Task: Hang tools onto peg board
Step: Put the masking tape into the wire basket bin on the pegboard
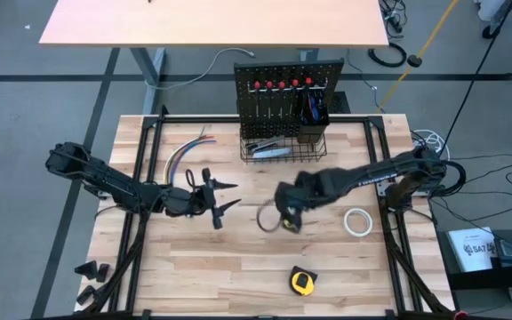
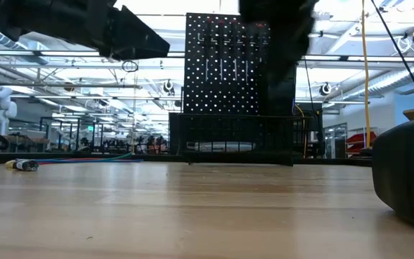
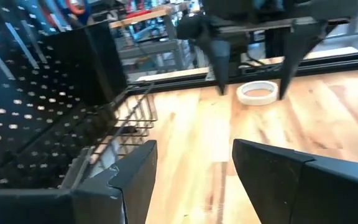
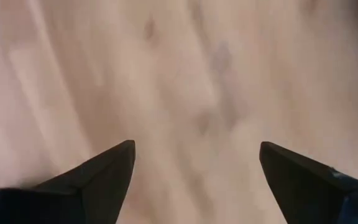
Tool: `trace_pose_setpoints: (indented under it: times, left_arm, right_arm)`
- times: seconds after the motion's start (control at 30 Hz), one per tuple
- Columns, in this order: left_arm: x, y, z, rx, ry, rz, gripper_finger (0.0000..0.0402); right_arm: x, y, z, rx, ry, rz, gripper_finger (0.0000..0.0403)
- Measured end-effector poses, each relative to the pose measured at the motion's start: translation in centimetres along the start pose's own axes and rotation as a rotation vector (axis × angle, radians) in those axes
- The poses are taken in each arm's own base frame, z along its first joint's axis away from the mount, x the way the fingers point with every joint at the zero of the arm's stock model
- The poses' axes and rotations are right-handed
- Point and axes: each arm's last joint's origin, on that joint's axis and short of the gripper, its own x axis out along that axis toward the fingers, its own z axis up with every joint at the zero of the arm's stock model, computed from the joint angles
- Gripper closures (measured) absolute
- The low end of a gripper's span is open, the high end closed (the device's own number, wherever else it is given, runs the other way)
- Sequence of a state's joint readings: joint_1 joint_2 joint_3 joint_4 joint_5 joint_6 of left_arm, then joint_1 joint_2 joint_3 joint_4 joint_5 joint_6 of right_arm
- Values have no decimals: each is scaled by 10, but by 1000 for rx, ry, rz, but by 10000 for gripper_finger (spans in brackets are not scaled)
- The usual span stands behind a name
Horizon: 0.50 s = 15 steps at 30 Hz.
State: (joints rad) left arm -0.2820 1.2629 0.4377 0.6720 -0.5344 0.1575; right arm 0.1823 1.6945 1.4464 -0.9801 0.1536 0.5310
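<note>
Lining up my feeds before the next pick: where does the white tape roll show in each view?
High view: the white tape roll lies flat on the table at right, beside the right arm.
Low view: not identifiable.
Left wrist view: the roll lies on the wood beyond the right gripper, between its open fingers.
Right wrist view: not in it, only bare wood.
Shared landmark: the peg board.
</note>
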Motion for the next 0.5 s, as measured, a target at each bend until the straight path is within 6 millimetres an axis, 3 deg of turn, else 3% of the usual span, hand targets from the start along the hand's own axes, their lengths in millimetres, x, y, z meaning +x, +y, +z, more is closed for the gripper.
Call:
trace_pose_setpoints:
  times: [0.33, 0.5]
  left_arm:
    - [0, 0, 0, -28, -1, -22, 185]
    - [0, 0, 0, -41, -1, -22, 185]
  right_arm:
    - [-21, 41, -82, 62, 297, -238, 67]
    - [-25, 41, -111, 87, 343, -309, 67]
